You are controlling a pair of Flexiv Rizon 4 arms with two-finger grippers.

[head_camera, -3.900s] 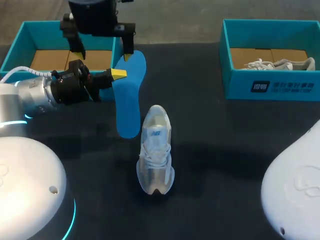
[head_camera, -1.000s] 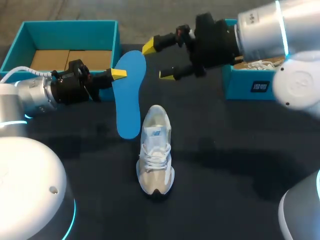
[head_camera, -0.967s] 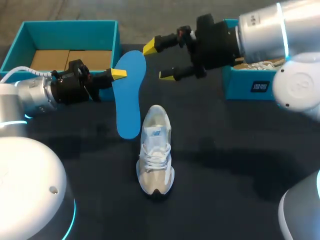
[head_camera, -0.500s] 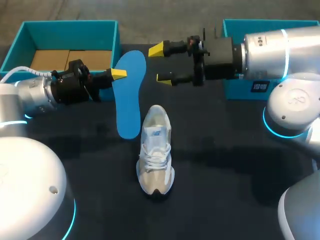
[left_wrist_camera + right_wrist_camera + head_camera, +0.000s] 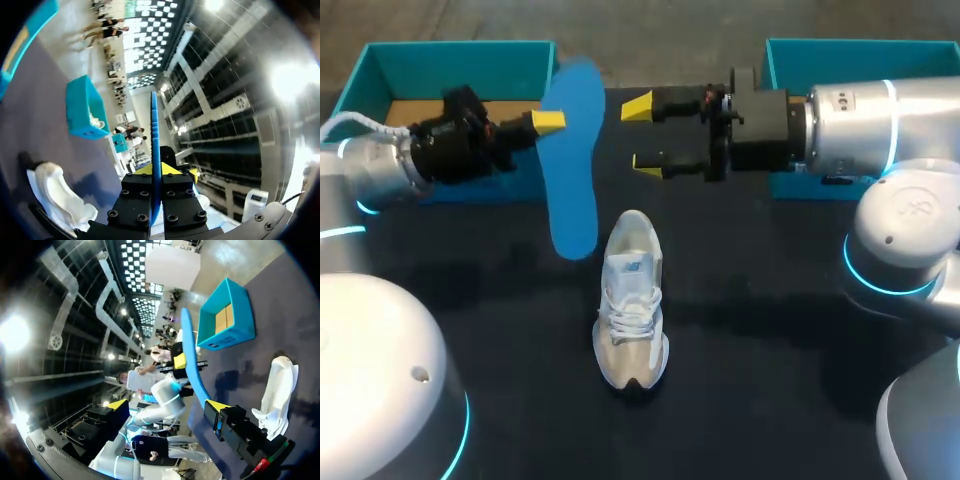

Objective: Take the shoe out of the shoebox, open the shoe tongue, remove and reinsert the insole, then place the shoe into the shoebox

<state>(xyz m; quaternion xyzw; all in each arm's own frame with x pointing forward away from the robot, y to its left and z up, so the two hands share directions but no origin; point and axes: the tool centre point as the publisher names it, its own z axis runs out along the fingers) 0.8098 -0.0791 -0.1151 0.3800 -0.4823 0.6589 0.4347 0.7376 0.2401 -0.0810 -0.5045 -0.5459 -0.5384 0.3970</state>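
My left gripper is shut on the edge of a blue insole, which hangs above the table in front of the left shoebox. In the left wrist view the insole stands edge-on between the gripper's yellow tips. A white shoe stands upright on the dark table, below the insole and apart from it. My right gripper is open, just right of the insole, holding nothing. In the right wrist view the insole lies ahead of the open gripper, with the shoe beside it.
A second teal shoebox stands at the back right, largely behind my right arm. The left shoebox shows a cardboard floor. The black tabletop stretches around the shoe.
My left gripper has lifted the insole up and slightly toward the far left. My right gripper has drawn back a little to the right and levelled, still open.
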